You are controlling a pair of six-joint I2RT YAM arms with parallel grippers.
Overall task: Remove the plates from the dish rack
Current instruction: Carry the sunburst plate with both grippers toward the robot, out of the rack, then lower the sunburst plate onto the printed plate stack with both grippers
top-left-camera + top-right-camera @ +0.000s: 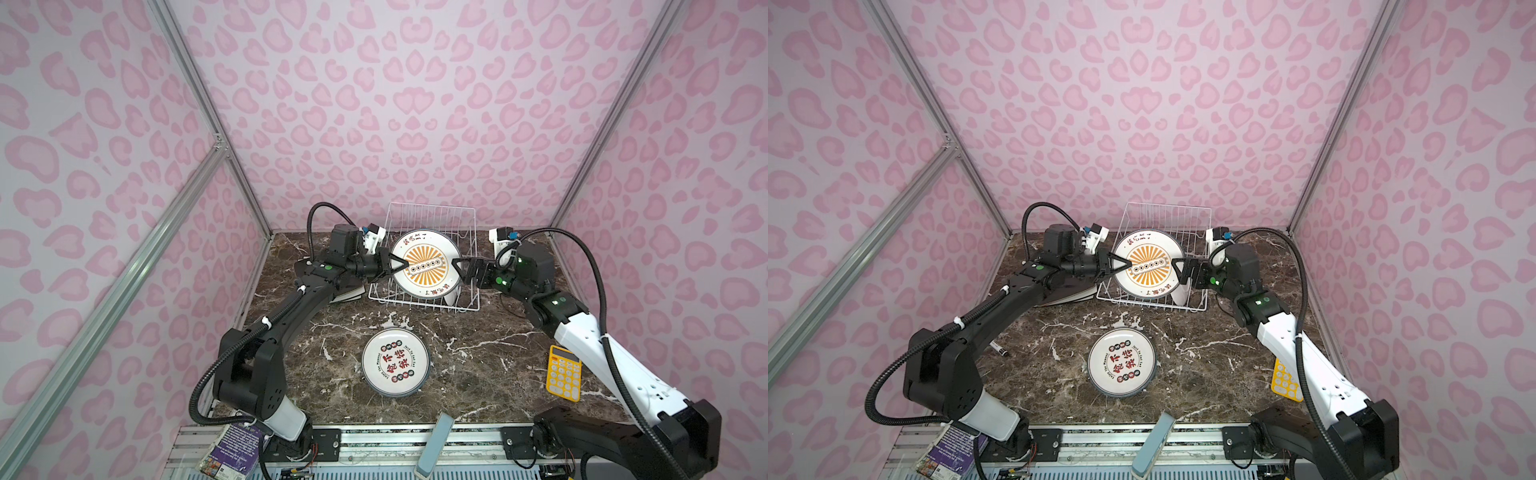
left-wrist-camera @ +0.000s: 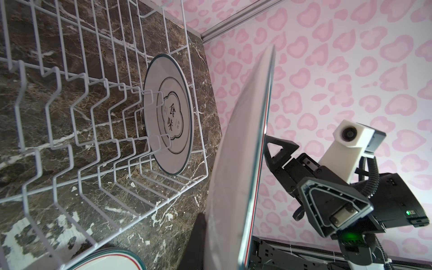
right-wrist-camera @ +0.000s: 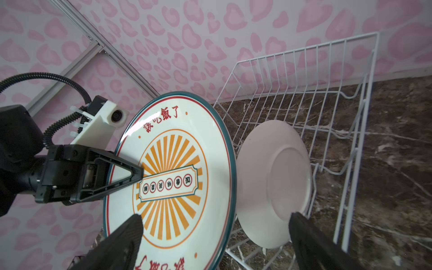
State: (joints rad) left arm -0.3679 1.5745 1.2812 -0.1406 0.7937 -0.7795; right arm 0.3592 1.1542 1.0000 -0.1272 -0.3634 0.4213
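**A:** Top views first. The left gripper (image 1: 402,264) is clamped on the left rim of the sunburst plate (image 1: 428,270) and holds it upright over the dish rack (image 1: 432,216). I'd say it is upright because that is how plates leave the slots. The right gripper (image 1: 457,268) sits at the opposite rim with its jaws apart.

**B:** Where could it go?

**A:** A printed plate (image 1: 395,361) lies flat on the marble table (image 1: 478,345) with open room around it. The yellow calculator (image 1: 563,372) is well aside.

**B:** Left wrist view?

**A:** The held plate shows edge-on. Another round plate (image 2: 168,112) stands slotted near the rack's far side wall.

**B:** Right wrist view?

**A:** Its fingers (image 3: 124,243) straddle the sunburst rim, and I judge they are not touching it. The slotted plate's plain back sits just beside that rim, so backing straight out looks safest.
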